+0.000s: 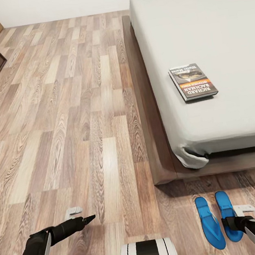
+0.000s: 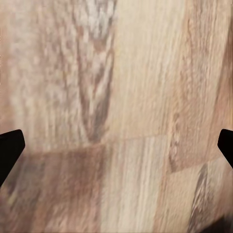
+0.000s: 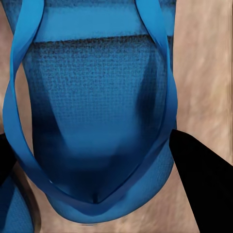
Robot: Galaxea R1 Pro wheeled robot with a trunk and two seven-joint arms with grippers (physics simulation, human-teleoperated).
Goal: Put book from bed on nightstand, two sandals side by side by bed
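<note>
Two bright blue flat flip-flop sandals [image 1: 218,219] lie side by side on brown wood-plank floor [image 1: 61,125], lower right of frame, near foot of low dark-framed bed [image 1: 158,155]. Right gripper [image 1: 238,222] directly over right-hand sandal, fingers spread wide astride strap, likely positioned for release or grasp. Dark paperback book with orange band [image 1: 192,81] lies flat on pale grey mattress, centre right. Left gripper [image 1: 83,222] lower left, over bare floor, wide, empty.

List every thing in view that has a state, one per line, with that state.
book: closed, lying flat on the bed, cover up.
bed: mattress bare apart from the book.
two sandals: flat on the floor, side by side at the foot of the bed.
right gripper: open, down over the right-hand sandal, fingers either side.
left gripper: open, holds nothing, above bare floor.
</note>
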